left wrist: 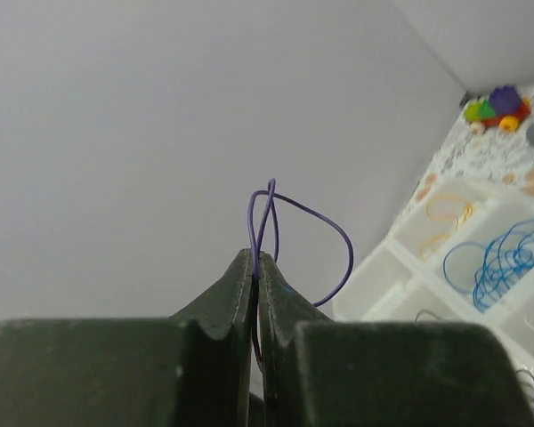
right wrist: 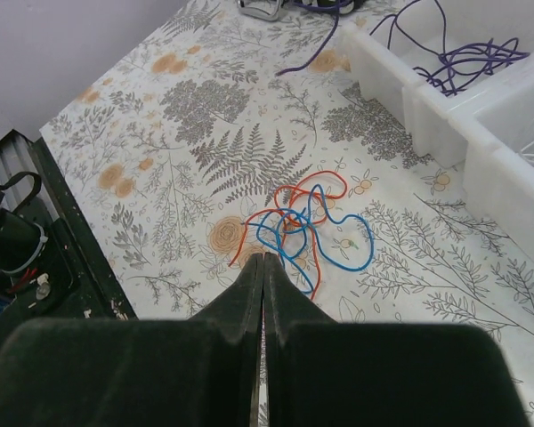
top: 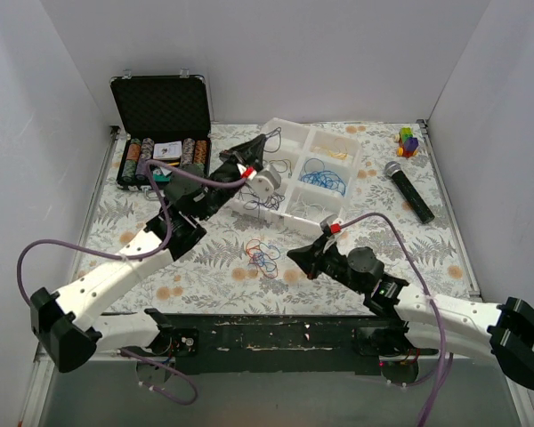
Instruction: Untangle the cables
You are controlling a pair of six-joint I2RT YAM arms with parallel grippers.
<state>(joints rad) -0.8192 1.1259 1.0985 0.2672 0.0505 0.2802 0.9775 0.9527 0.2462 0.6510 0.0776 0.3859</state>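
Note:
A tangle of red and blue cables (top: 262,253) (right wrist: 307,222) lies on the fern-print table. My right gripper (top: 295,256) (right wrist: 263,258) hovers just to the right of it, shut, with nothing between its fingers. My left gripper (top: 267,140) (left wrist: 256,258) is raised over the white tray's (top: 285,133) far left end, shut on a thin purple cable (left wrist: 303,213) that loops up out of its tips. Sorted cables lie in the tray: blue ones (top: 322,175) (left wrist: 503,262), yellow ones (left wrist: 449,213) and purple ones (right wrist: 467,58).
An open black case (top: 160,133) with poker chips stands at the back left. A microphone (top: 409,189) and a small colourful toy (top: 408,140) (left wrist: 494,107) lie at the back right. The tray's near wall (right wrist: 436,116) stands just beyond the tangle.

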